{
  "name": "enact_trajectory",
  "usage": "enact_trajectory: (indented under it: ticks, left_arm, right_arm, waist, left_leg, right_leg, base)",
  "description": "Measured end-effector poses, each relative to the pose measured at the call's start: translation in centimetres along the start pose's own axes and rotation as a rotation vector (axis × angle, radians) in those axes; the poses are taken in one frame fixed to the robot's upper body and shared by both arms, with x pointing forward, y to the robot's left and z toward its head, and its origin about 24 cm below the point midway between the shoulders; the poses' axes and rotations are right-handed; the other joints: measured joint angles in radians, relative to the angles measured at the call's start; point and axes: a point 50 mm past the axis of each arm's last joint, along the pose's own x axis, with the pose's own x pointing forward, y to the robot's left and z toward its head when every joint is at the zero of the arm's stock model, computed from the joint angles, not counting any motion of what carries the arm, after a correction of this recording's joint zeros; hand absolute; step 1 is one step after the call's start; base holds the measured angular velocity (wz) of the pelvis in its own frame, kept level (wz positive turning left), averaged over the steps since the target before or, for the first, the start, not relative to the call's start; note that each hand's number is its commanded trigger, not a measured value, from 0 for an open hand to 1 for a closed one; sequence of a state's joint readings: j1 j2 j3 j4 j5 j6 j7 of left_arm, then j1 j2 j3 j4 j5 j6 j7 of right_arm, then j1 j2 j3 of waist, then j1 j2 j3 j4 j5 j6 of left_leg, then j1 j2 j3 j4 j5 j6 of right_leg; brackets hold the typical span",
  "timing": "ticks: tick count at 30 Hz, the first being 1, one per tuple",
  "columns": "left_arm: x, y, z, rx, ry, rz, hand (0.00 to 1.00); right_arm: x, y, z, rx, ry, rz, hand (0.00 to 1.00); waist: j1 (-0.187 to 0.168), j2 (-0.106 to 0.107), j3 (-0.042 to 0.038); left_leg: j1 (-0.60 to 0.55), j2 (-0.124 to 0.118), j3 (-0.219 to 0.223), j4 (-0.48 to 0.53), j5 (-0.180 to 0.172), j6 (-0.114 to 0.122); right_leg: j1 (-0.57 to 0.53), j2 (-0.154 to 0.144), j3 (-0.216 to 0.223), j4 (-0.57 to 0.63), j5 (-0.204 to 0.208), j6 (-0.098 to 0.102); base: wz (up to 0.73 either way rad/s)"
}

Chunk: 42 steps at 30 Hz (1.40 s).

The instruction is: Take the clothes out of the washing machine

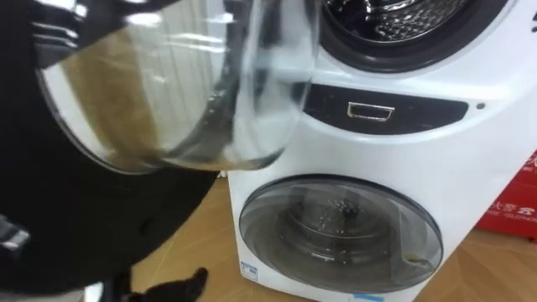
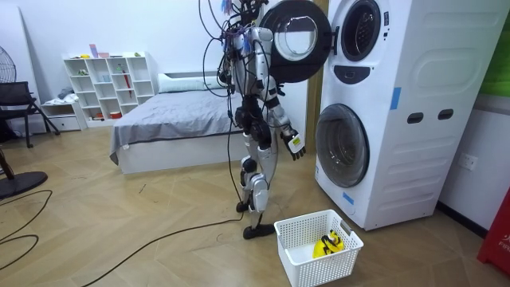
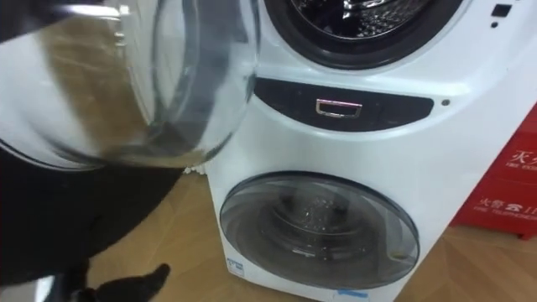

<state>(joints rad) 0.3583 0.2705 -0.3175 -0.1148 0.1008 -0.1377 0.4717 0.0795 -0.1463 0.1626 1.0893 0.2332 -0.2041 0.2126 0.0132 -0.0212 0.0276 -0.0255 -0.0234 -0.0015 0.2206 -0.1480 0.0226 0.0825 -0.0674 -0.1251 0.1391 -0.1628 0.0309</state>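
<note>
Door [image 1: 168,84] open; we cannot tell whether drum [image 1: 394,17] holds clothes. Left hand [image 1: 191,283] is held out roughly level, open, empty. Yellow item [image 2: 328,243] lies in basket [image 2: 315,267]. We judge: picking is done; next, swing upper door shut.

Light herringbone wood floor [image 2: 143,231], plain white wall [image 2: 159,32] at the back. Low bed [image 2: 171,119] with grey cover stands against that wall, white cube shelf [image 2: 107,84] just beside it on the room view's left, then a black chair [image 2: 16,104] and a fan [image 2: 20,185]. Red box [image 2: 498,239] on the floor at far right, wall socket [image 2: 467,162] near it.
</note>
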Motion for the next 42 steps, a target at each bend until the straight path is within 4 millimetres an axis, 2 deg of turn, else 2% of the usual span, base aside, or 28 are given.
enact_trajectory:
  ticks: [4,8,11,13,14,15,17,19,20,24,28,29,32,34,37,39,40,41,42]
  left_arm:
    - [-0.9,-1.9,0.8,0.011,-0.040,-0.140,0.00]
    - [-0.1,-4.0,3.8,-0.036,-0.176,-0.246,0.00]
    - [0.8,-5.3,5.6,-0.050,-0.266,-0.312,0.00]
    - [1.3,-6.3,7.4,-0.062,-0.361,-0.376,0.00]
    - [1.4,-7.2,8.9,-0.062,-0.459,-0.432,0.00]
    - [1.2,-8.1,10.3,-0.072,-0.547,-0.490,0.00]
    - [0.4,-9.2,11.4,-0.083,-0.631,-0.569,0.00]
    - [-0.2,-10.1,11.4,-0.073,-0.656,-0.633,0.00]
    - [-0.4,-10.5,10.9,-0.043,-0.647,-0.669,0.00]
    - [-0.1,-11.0,8.4,0.091,-0.577,-0.762,0.00]
    - [-0.2,-11.3,7.8,0.132,-0.562,-0.816,0.00]
    - [-0.3,-11.3,7.8,0.135,-0.562,-0.826,0.00]
    - [-0.1,-11.4,7.3,0.144,-0.541,-0.840,0.00]
    - [0.1,-11.1,6.0,0.163,-0.485,-0.828,0.00]
    - [0.5,-9.7,1.8,0.204,-0.291,-0.775,0.00]
    - [0.5,-7.1,-3.8,0.242,-0.028,-0.667,0.00]
    - [0.0,-5.2,-7.1,0.253,0.138,-0.590,0.00]
    - [-0.5,-4.1,-8.9,0.269,0.228,-0.547,0.00]
    - [-1.8,-1.4,-11.8,0.293,0.389,-0.448,0.00]
  right_arm:
    - [0.6,0.9,1.1,-0.044,-0.030,0.036,0.00]
    - [1.2,1.6,2.0,-0.069,-0.044,0.053,0.00]
    - [1.2,1.8,1.8,-0.086,-0.034,0.058,0.00]
    - [1.2,2.0,1.8,-0.095,-0.032,0.072,0.00]
    - [1.3,2.1,2.0,-0.098,-0.037,0.078,0.00]
    - [1.3,2.1,2.1,-0.099,-0.042,0.080,0.00]
    - [1.3,2.1,2.2,-0.099,-0.048,0.080,0.00]
    - [1.3,2.1,2.2,-0.098,-0.043,0.080,0.00]
    - [1.3,2.1,2.1,-0.097,-0.037,0.079,0.00]
    - [1.2,1.9,1.8,-0.080,-0.019,0.066,0.00]
    - [1.2,2.0,1.8,-0.068,-0.012,0.072,0.00]
    - [1.2,2.0,1.7,-0.058,-0.009,0.077,0.00]
    - [1.1,1.9,1.4,-0.021,-0.005,0.074,0.00]
    - [1.1,1.8,1.3,-0.014,-0.002,0.072,0.00]
    - [0.9,1.4,0.9,0.009,0.015,0.051,0.00]
    - [0.6,0.8,0.5,0.047,0.016,0.018,0.00]
    - [0.2,0.3,-0.2,0.069,0.031,-0.006,0.00]
    - [0.0,0.1,-0.7,0.081,0.044,-0.019,0.00]
    - [-0.5,-0.3,-1.7,0.114,0.070,-0.041,0.00]
  waist:
    - [-0.047,0.000,-0.0002]
    - [-0.112,0.003,-0.0010]
    - [-0.124,0.006,-0.0027]
    - [-0.144,0.006,-0.0031]
    - [-0.159,0.007,-0.0035]
    - [-0.170,0.008,-0.0045]
    - [-0.184,0.015,-0.0097]
    - [-0.199,0.018,-0.0112]
    - [-0.201,0.018,-0.0113]
    - [-0.199,0.015,-0.0101]
    - [-0.192,0.012,-0.0099]
    - [-0.189,0.005,-0.0084]
    - [-0.174,-0.007,-0.0114]
    - [-0.165,-0.012,-0.0112]
    - [-0.145,-0.012,-0.0145]
    - [-0.133,-0.011,-0.0155]
    - [-0.108,-0.011,-0.0165]
    - [-0.094,-0.012,-0.0193]
    - [-0.076,-0.015,-0.0224]
  left_leg:
    - [0.001,-0.002,-0.001,0.001,0.001,0.002]
    - [0.003,-0.001,0.022,-0.001,0.003,0.005]
    - [0.018,0.001,0.056,-0.022,0.004,0.008]
    - [0.023,0.000,0.063,-0.024,0.002,0.011]
    - [0.025,0.000,0.068,-0.027,0.002,0.011]
    - [0.034,0.001,0.079,-0.038,0.002,0.011]
    - [0.050,0.003,0.096,-0.056,0.002,0.011]
    - [0.060,0.009,0.115,-0.060,-0.001,0.007]
    - [0.064,0.013,0.126,-0.062,-0.002,0.005]
    - [0.068,0.020,0.136,-0.062,-0.006,0.000]
    - [0.068,0.020,0.138,-0.063,-0.006,-0.001]
    - [0.070,0.020,0.138,-0.063,-0.006,-0.001]
    - [0.076,0.022,0.139,-0.063,-0.006,-0.001]
    - [0.085,0.025,0.140,-0.066,-0.009,-0.006]
    - [0.093,0.028,0.144,-0.068,-0.011,-0.009]
    - [0.098,0.031,0.144,-0.071,-0.013,-0.012]
    - [0.109,0.036,0.155,-0.074,-0.017,-0.018]
    - [0.112,0.039,0.161,-0.075,-0.019,-0.021]
    - [0.118,0.044,0.164,-0.078,-0.024,-0.026]
  right_leg:
    - [0.003,-0.001,0.005,0.001,0.002,0.000]
    - [-0.005,-0.001,0.035,0.000,0.007,0.006]
    - [-0.015,0.000,0.072,0.001,0.014,0.009]
    - [-0.013,-0.001,0.080,0.001,0.015,0.010]
    - [-0.013,-0.001,0.085,0.000,0.016,0.011]
    - [-0.013,-0.001,0.094,0.000,0.016,0.011]
    - [-0.014,-0.001,0.101,-0.001,0.016,0.011]
    - [-0.015,0.003,0.112,-0.003,0.016,0.011]
    - [-0.014,0.007,0.124,-0.003,0.014,0.009]
    - [-0.016,0.013,0.127,-0.002,0.009,0.001]
    - [-0.015,0.013,0.125,-0.003,0.007,-0.001]
    - [-0.014,0.013,0.124,-0.002,0.004,-0.002]
    - [-0.009,0.015,0.124,-0.002,0.003,-0.002]
    - [-0.004,0.018,0.125,-0.002,0.002,-0.003]
    - [-0.001,0.020,0.124,-0.003,0.000,-0.006]
    - [0.002,0.023,0.124,-0.004,-0.001,-0.008]
    - [0.003,0.026,0.124,-0.004,-0.003,-0.010]
    - [0.003,0.028,0.124,-0.004,-0.003,-0.010]
    - [0.005,0.033,0.123,-0.004,-0.003,-0.011]
  base:
    - [0.02]
    - [-0.18]
    - [-0.37]
    - [-0.14]
    - [-0.16]
    - [-0.22]
    - [-0.33]
    - [-0.35]
    - [-0.26]
    - [-0.07]
    - [0.00]
    - [0.00]
    - [-0.02]
    - [-0.07]
    - [-0.05]
    - [-0.07]
    - [-0.22]
    - [-0.28]
    - [-0.16]
